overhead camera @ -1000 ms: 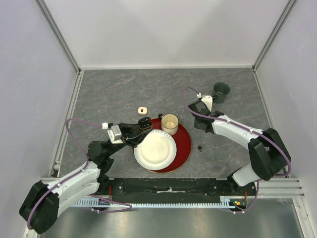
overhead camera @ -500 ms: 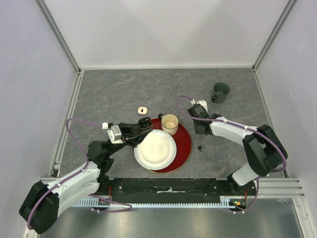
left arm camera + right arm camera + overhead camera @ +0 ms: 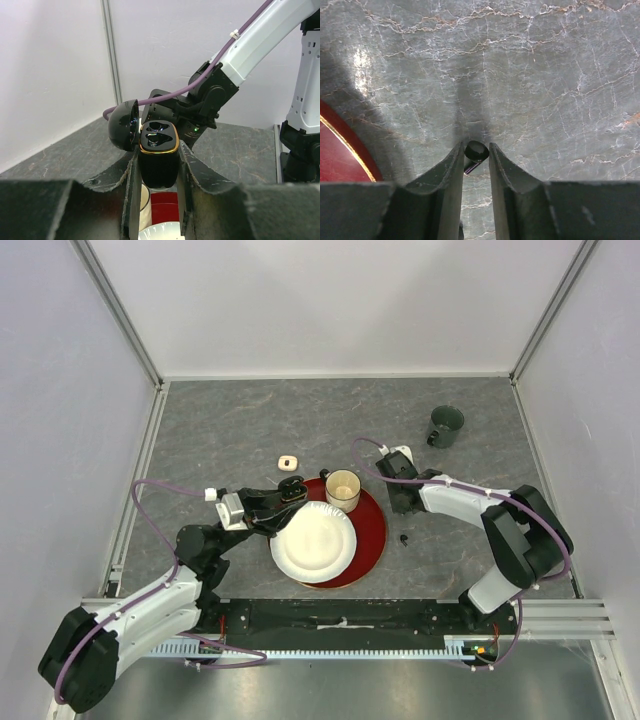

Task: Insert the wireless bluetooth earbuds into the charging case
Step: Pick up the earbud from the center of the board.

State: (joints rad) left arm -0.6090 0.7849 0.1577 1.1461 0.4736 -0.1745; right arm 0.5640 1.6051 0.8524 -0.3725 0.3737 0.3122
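Observation:
My left gripper [image 3: 158,156] is shut on the black charging case [image 3: 158,150]. The case stands upright with a gold rim, and its lid [image 3: 123,125] is swung open to the left. From above, the case [image 3: 291,489] hangs over the far left rim of the red plate [image 3: 372,527]. My right gripper [image 3: 476,155] is opening around a black earbud [image 3: 476,150] on bare table, and from above it [image 3: 404,506] sits just right of the plate. Another black earbud [image 3: 404,538] lies on the table close by. No white earbuds are visible.
A white paper plate [image 3: 313,540] lies on the red plate beside a cream mug [image 3: 343,490]. A small white square item [image 3: 288,461] sits behind the left gripper. A dark mug [image 3: 446,426] stands at the back right.
My right gripper has come down to the table, just right of the red plate. The left arm and the case have stayed put.

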